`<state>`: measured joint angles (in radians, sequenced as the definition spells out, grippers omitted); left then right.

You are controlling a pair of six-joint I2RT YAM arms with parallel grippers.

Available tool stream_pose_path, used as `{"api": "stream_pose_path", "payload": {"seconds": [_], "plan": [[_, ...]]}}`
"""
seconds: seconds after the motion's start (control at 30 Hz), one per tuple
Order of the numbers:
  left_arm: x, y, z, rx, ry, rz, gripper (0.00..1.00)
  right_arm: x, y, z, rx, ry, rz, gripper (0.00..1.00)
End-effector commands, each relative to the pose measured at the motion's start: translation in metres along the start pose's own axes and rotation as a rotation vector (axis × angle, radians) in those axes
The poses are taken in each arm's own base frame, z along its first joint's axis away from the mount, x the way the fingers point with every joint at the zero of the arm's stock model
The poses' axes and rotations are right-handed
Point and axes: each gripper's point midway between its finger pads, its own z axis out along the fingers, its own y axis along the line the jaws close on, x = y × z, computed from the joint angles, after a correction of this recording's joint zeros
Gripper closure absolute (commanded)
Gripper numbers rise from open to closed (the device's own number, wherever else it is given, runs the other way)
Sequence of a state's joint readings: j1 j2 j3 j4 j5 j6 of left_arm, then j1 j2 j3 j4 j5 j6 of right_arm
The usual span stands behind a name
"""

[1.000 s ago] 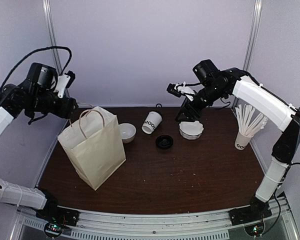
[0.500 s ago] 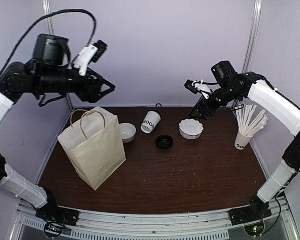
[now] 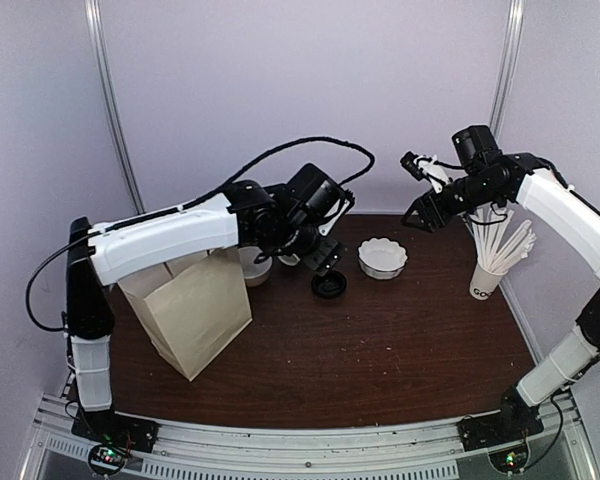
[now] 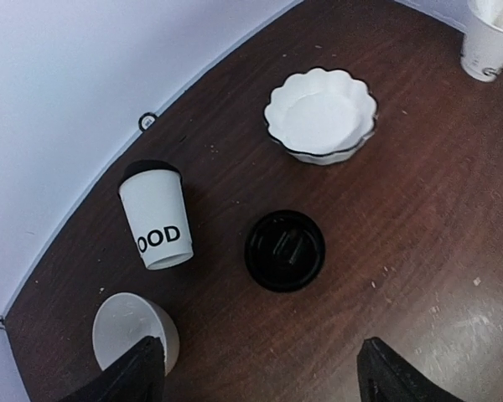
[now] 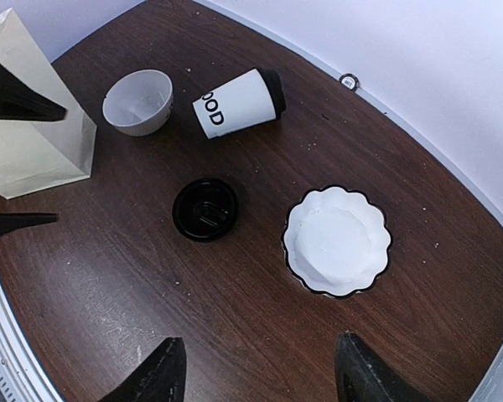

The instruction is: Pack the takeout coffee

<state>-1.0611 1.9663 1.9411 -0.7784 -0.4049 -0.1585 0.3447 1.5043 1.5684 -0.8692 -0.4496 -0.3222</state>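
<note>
The white paper cup (image 4: 155, 219) with dark letters lies on its side at the back of the table, its black end toward the wall. It also shows in the right wrist view (image 5: 239, 102). In the top view my left arm mostly hides it. The round black lid (image 3: 328, 285) lies flat on the table in front of it, apart from the cup (image 4: 285, 251) (image 5: 204, 209). My left gripper (image 3: 320, 252) (image 4: 264, 389) is open and empty, above the table near the cup and lid. My right gripper (image 3: 421, 220) (image 5: 260, 385) is open and empty, high above the back right.
A brown paper bag (image 3: 190, 310) stands open at the left. A small white bowl (image 4: 130, 331) sits beside the cup, and a scalloped white bowl (image 3: 382, 258) lies right of the lid. A paper cup full of white sticks (image 3: 488, 275) stands at the far right.
My left arm has swung from high at the far left, across the bag, down to the cup and lid. My right gripper has moved up and to the right, away from the scalloped bowl.
</note>
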Motion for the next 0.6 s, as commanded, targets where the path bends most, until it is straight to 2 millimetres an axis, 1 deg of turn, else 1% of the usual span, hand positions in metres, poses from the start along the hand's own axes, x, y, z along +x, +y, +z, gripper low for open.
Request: {"api": "stream_pose_path", "payload": {"seconds": [0.0, 0.03, 0.1, 0.23, 0.33, 0.57], "plan": [[-0.014, 0.035, 0.061, -0.052, -0.033, -0.246, 0.15, -0.003, 0.002, -0.006, -0.012, -0.042, 0.036, 0.36], [-0.012, 0.036, 0.073, -0.018, -0.028, -0.277, 0.14, -0.003, 0.003, -0.008, -0.019, -0.050, 0.038, 0.36], [-0.006, 0.046, 0.097, 0.014, -0.012, -0.343, 0.03, -0.005, 0.007, -0.010, -0.035, -0.061, 0.039, 0.36], [0.007, 0.059, 0.132, -0.032, 0.039, -0.365, 0.03, -0.007, 0.014, -0.014, -0.067, -0.080, 0.043, 0.36], [0.008, 0.066, 0.147, -0.075, 0.027, -0.362, 0.02, -0.008, 0.018, -0.014, -0.087, -0.088, 0.046, 0.36], [0.020, 0.079, 0.179, -0.158, 0.033, -0.388, 0.02, -0.008, 0.023, -0.009, -0.132, -0.094, 0.059, 0.36]]}}
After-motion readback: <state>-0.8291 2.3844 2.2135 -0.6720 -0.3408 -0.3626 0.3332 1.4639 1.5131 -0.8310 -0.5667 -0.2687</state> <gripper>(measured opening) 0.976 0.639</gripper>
